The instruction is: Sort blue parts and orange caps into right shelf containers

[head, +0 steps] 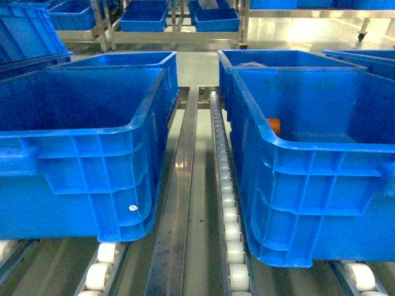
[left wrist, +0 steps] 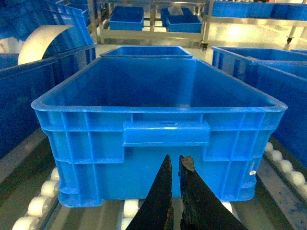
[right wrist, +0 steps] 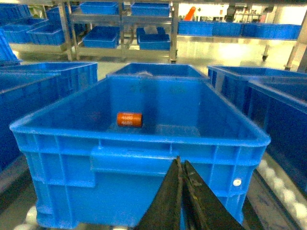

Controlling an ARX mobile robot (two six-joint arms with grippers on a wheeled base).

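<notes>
I am looking down over two large blue crates sitting side by side on a roller conveyor [head: 229, 233], with a steel rail running between them. The left crate [head: 80, 166] is showing no contents from my left wrist view; its floor looks bare. The right crate [head: 321, 185] is holding the one piece I care about: an orange cap [right wrist: 129, 119], lying on its side on the crate floor near the left wall, with white numerals printed on it. From the head view only its orange end is peeking over the rim. Further back, more blue bins are sitting on metal shelving [right wrist: 122, 28].

Both arms are hanging low in front of the crates' near walls. The left gripper [left wrist: 175, 165] is showing its two dark fingers nearly together, only a thin gap between them and nothing held. The right gripper [right wrist: 181, 165] is pressed closed, tips touching, also empty.

I am judging that no pick is under way yet; this is the approach stage. The next move is asking for the right arm to rise over the near rim, spread its fingers, and descend onto the cap, keeping clear of the left wall.
</notes>
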